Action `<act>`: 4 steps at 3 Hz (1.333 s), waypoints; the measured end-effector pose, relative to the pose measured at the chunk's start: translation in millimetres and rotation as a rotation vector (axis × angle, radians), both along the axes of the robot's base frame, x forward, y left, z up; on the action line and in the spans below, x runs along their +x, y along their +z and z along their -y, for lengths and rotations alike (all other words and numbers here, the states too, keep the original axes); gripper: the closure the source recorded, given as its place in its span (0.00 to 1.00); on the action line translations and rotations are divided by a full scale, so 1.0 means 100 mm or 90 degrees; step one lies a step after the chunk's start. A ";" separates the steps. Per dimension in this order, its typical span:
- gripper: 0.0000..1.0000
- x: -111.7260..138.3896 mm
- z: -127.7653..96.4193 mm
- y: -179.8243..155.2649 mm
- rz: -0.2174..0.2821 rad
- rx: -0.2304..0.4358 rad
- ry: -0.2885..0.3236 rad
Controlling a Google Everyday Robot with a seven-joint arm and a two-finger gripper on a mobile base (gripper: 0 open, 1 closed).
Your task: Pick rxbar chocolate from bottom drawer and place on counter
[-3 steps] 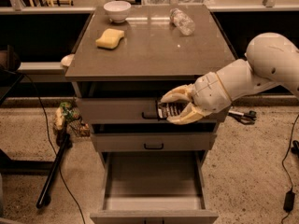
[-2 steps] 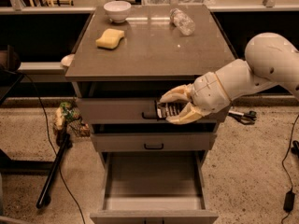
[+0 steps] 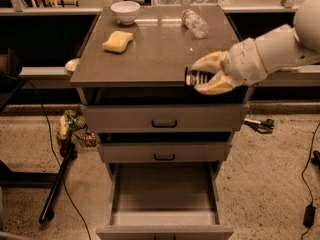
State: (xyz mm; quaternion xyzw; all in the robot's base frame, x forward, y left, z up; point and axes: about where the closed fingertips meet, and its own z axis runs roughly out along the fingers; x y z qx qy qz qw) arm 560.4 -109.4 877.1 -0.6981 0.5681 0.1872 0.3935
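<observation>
My gripper (image 3: 198,77) is at the counter's front edge, right of centre, reaching in from the right. Its cream fingers (image 3: 209,62) are shut on the rxbar chocolate (image 3: 196,77), a black wrapper with pale lines, held level with the counter's (image 3: 150,49) thick edge. The bottom drawer (image 3: 164,196) stands pulled open below, grey inside, with nothing showing in it. The two upper black-handled drawers (image 3: 164,120) are closed.
On the counter lie a yellow sponge (image 3: 118,41), a white bowl (image 3: 125,11) at the back left and a clear plastic bottle (image 3: 194,23) on its side at the back right. Cables and a black stand leg (image 3: 57,179) lie on the floor left.
My gripper has risen with the bar from in front of the top drawer to the counter's front edge, and moved a little to the right.
</observation>
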 end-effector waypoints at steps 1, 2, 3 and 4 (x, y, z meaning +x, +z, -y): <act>1.00 0.40 0.33 0.31 0.031 -0.013 -0.112; 1.00 0.81 0.59 0.44 0.038 0.019 -0.198; 1.00 1.22 0.75 0.42 0.031 0.052 -0.241; 1.00 1.57 0.75 0.36 0.030 0.074 -0.242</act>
